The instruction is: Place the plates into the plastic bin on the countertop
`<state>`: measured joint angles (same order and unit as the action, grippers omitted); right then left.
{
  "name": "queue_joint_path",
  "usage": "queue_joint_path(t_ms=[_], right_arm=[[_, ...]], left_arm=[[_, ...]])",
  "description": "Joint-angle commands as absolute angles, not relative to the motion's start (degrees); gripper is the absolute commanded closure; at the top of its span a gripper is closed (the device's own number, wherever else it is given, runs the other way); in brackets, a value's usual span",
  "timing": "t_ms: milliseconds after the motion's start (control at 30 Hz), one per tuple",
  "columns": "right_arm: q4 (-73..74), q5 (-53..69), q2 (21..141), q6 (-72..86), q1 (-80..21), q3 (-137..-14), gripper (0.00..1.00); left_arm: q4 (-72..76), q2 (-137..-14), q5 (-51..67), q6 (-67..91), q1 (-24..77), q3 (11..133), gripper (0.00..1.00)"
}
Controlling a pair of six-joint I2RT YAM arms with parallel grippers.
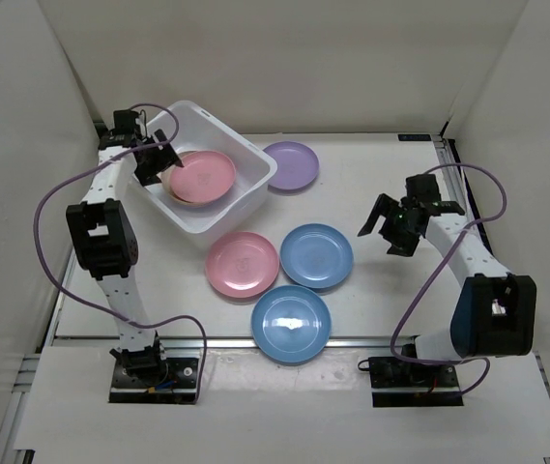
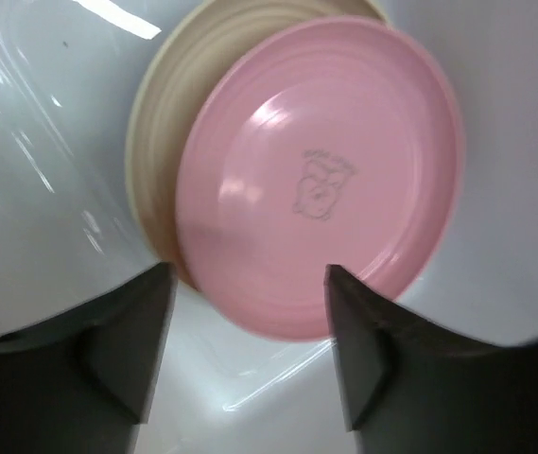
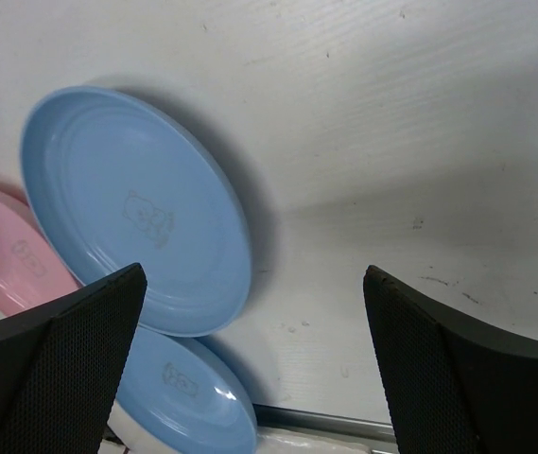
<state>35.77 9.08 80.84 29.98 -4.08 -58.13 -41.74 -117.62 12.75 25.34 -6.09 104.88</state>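
White walls box in a flat white counter (image 1: 371, 184) edged by metal rails. At its far left stands a white rectangular plastic bin (image 1: 212, 220). Inside it a pink round plastic plate (image 1: 202, 176) lies on a cream round plate (image 2: 155, 170) and covers most of it. Only a crescent of cream rim shows, and whether more plates lie beneath cannot be told.

The left gripper (image 1: 161, 162) hangs over the bin's left side. From above it is a dark shape that is hard to read, but the wrist view shows its fingers (image 2: 127, 350) spread apart with nothing between them, the pink plate lying free below.

A purple round plate (image 1: 296, 164) sits on the counter just to the right of the bin, its left edge hidden behind the bin's corner. Mid-counter a second pink plate (image 1: 243, 264) and a blue round plate (image 1: 316, 255) lie side by side, very close together. A nearer blue plate (image 1: 291, 323) reaches over the near rail.

The right gripper (image 1: 390, 230) hovers to the right of the blue round plate, jaws wide apart and empty. In its wrist view its own dark fingers (image 3: 60, 369) cut off parts of the nearer blue plate and the second pink plate.
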Motion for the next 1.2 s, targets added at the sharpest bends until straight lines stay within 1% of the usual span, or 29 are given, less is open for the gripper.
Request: queue_joint_path(t_ms=[0, 33, 133, 333, 467, 500, 533, 567, 600, 633, 700, 733, 800, 833, 1000, 1167], right_arm=[[32.96, 8.87, 80.59, 29.62, -4.3, -56.08, 0.01], [32.44, 9.92, 81.12, 29.62, -4.48, -55.64, 0.01], [30.68, 10.37, 82.09, 29.27, -6.58, -54.93, 0.02], [27.25, 7.47, 87.62, 29.97, -12.21, -55.37, 0.07], [25.32, 6.51, 92.19, 30.76, -14.85, -56.07, 0.12], [25.05, 6.85, 92.98, 30.67, -15.03, -56.16, 0.14], [24.53, 7.12, 94.64, 30.76, -15.38, -56.34, 0.21], [24.35, 6.68, 95.27, 30.85, -15.99, -56.25, 0.24], [24.17, 6.16, 95.71, 31.37, -16.26, -56.16, 0.32], [23.91, 5.63, 96.58, 31.81, -16.35, -56.08, 0.48], [24.43, 4.84, 96.77, 32.52, -16.35, -56.51, 0.68], [25.39, 4.4, 96.16, 32.61, -16.43, -56.86, 0.82], [26.89, 1.52, 94.58, 32.69, -16.35, -57.74, 0.93], [28.63, -0.94, 92.74, 32.61, -16.35, -58.61, 1.0], [32.95, -5.0, 86.15, 30.06, -16.52, -61.96, 1.0], [37.69, -6.24, 78.77, 28.22, -16.43, -66.0, 1.0]], left_arm=[[-45.96, -117.77, 5.99, 24.61, -4.57, 109.77, 0.07], [-46.31, -117.77, 5.28, 24.52, -3.96, 111.25, 0.01], [-46.41, -117.43, 6.41, 24.78, -3.96, 113.63, 0.01], [-46.41, -114.0, 7.91, 24.09, -3.08, 115.4, 0.01], [-46.41, -110.93, 9.57, 21.63, 0.34, 115.49, 0.0], [-46.49, -110.31, 9.93, 20.4, 2.61, 115.4, 0.01], [-46.41, -109.69, 10.63, 19.61, 4.03, 115.31, 0.01], [-46.49, -108.12, 10.81, 18.38, 7.0, 114.62, 0.01], [-46.49, -107.41, 10.38, 18.2, 8.6, 114.26, 0.0], [-46.23, -106.71, 10.63, 18.19, 10.09, 113.91, 0.01], [-45.97, -104.42, 11.07, 18.11, 13.86, 112.51, 0.01], [-45.53, -103.63, 11.16, 17.76, 15.1, 111.89, 0.01], [-45.18, -101.43, 11.16, 17.14, 18.0, 109.79, 0.0], [-45.09, -100.12, 11.6, 16.44, 18.89, 108.56, 0.01], [-44.21, -98.0, 13.88, 15.03, 24.77, 105.22, 0.0], [-43.15, -98.52, 16.35, 15.03, 27.16, 103.27, 0.0]])
